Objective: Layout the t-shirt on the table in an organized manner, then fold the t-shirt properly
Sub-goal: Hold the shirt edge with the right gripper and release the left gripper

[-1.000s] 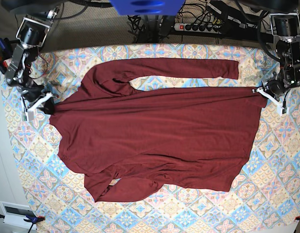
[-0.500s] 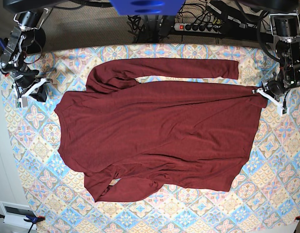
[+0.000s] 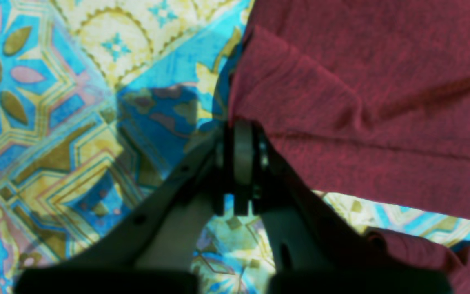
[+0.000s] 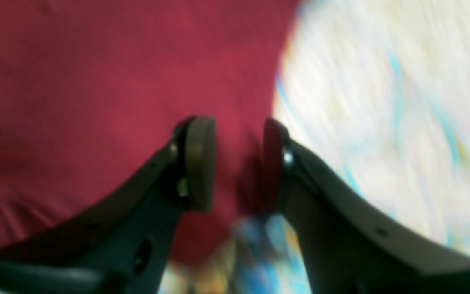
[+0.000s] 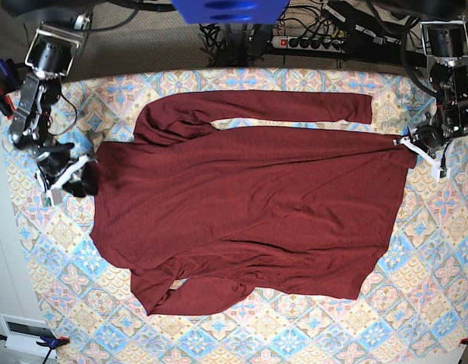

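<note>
- The t-shirt [image 5: 249,201] (dark maroon) lies spread flat across the patterned table [image 5: 438,250].
- The left gripper [image 3: 239,163] has its jaws clenched on the shirt's corner.
- The right gripper [image 4: 239,163] has its jaws parted over the shirt's opposite edge, grasping nothing.

Two arms [image 5: 38,91] [image 5: 447,80] are showing black jointed links, each topped by a boxy grey-and-black motor housing. Black cables are running along the links. Each end effector [image 5: 63,180] [image 5: 422,148] is carrying white finger parts in the base view. In the wrist views the fingers [image 3: 169,212] [image 4: 145,204] are appearing as dark, tapering, curved plastic bars, each showing small round screw holes. Round flat grey pads [image 4: 199,163] are capping the fingertips, fastened with small metal screws [image 4: 287,157]. On the left end effector [image 3: 239,163] the pads are showing a pale grey edge between black rims.
</note>
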### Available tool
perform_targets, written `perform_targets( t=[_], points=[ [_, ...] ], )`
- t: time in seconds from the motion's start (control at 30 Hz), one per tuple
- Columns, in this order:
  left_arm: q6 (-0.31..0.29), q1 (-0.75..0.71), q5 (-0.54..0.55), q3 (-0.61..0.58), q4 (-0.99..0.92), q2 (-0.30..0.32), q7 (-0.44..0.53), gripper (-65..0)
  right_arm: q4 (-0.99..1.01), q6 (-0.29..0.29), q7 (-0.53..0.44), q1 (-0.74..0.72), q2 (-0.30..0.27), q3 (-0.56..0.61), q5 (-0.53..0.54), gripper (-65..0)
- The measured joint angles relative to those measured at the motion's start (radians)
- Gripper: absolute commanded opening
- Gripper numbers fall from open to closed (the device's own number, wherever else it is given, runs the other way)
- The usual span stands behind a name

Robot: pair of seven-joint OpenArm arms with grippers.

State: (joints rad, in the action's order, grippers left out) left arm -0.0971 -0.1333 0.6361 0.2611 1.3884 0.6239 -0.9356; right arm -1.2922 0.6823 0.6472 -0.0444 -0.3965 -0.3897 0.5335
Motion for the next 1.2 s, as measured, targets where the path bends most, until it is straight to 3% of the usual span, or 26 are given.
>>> perform_targets(
  t=[0.2, 0.43, 0.63, 0.7, 0.83, 0.97, 1.2],
  points=[
    [0.0, 0.0, 0.0, 0.001, 0.0, 0.002, 0.0, -59.8, 0.125, -0.005, 0.026, -0.003, -0.003, 0.001, -0.028, -44.8],
    [0.006, -0.003, -0.002, 0.041, 0.0, 0.004, -0.001, -59.8, 0.2, -0.005, -0.048, -0.016, -0.007, 0.036, -0.005, -44.8],
    [0.0, -0.003, 0.0, 0.041, 0.0, 0.002, 0.0, -59.8, 0.195, -0.005, -0.056, -0.024, -0.007, 0.106, -0.001, -45.6],
    [0.0, -0.003, 0.0, 0.041, 0.0, 0.002, 0.0, -59.8, 0.195, -0.005, -0.056, -0.022, -0.008, 0.106, -0.001, -48.8],
    [0.0, -0.002, 0.0, 0.041, 0.0, 0.002, 0.0, -59.8, 0.195, -0.005, -0.055, -0.019, -0.008, 0.103, -0.002, -64.8],
    [0.0, -0.002, 0.0, 0.041, 0.0, 0.002, 0.0, -59.8, 0.195, -0.004, -0.05, -0.019, -0.008, 0.087, -0.002, -65.0],
    [0.0, 0.0, 0.0, 0.041, 0.0, 0.0, 0.003, -59.8, 0.195, -0.006, -0.022, 0.029, -0.031, -0.054, -0.01, -65.0]
  ],
)
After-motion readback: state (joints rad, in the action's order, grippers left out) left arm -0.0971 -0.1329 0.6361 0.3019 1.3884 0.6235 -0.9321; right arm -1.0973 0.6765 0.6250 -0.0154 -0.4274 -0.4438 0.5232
